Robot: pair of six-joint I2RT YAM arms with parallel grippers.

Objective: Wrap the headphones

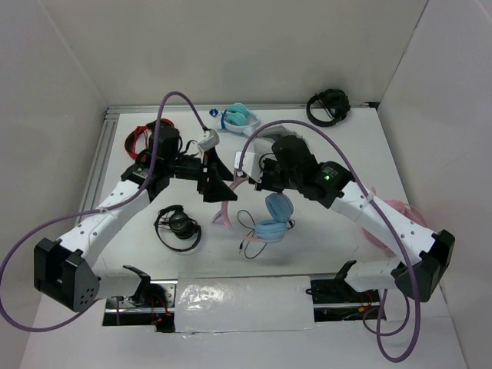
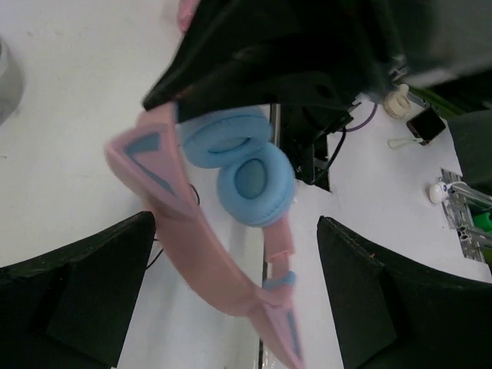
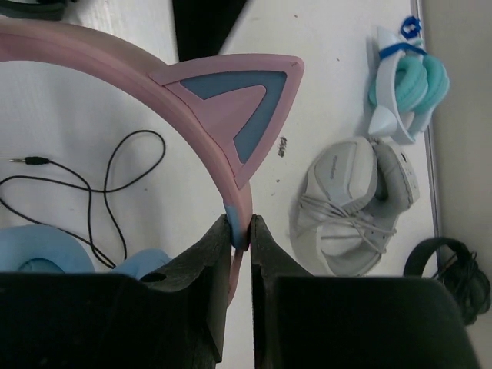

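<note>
Headphones: the cat-ear headphones (image 1: 257, 211) are sitting at the middle of the bench (image 1: 361, 138), between the two arms, with the band raised and the cups lying toward the right arm's side.
Right gripper: the right gripper (image 3: 241, 227) is pinching the pink headband (image 3: 115, 69) just below a cat ear (image 3: 238, 100). Its fingers are almost meeting, with only the band's edge between them.
Left gripper: the left gripper (image 2: 237, 223) is standing spread wide and holding nothing. The headband is crossing the gap between its fingers, and whether it is touching either finger cannot be told.
Ear cups: the light blue ear cups (image 2: 250, 169) are lying close together beyond the left gripper. Whether they are resting on the bench is unclear.
Cable: the thin black cable (image 3: 100, 192) is lying slack in loose loops on the bench, its jack plug (image 3: 23, 160) free at the end.
Key relation: in the top view the cable is trailing from the cups toward the arms' bases, on the near side of the held band. The left gripper's opening is facing the band, not the cable.
Long axis: the band is arching from the right gripper's pinch down toward the near left.
Arm for the next move: the left one, probably, since it is unoccupied. It would be needing to drop toward the loops to start winding.
Neighbours: teal-and-white headphones (image 3: 403, 84) and white headphones (image 3: 357, 207) are lying on the far side, well apart from the cable.
</note>
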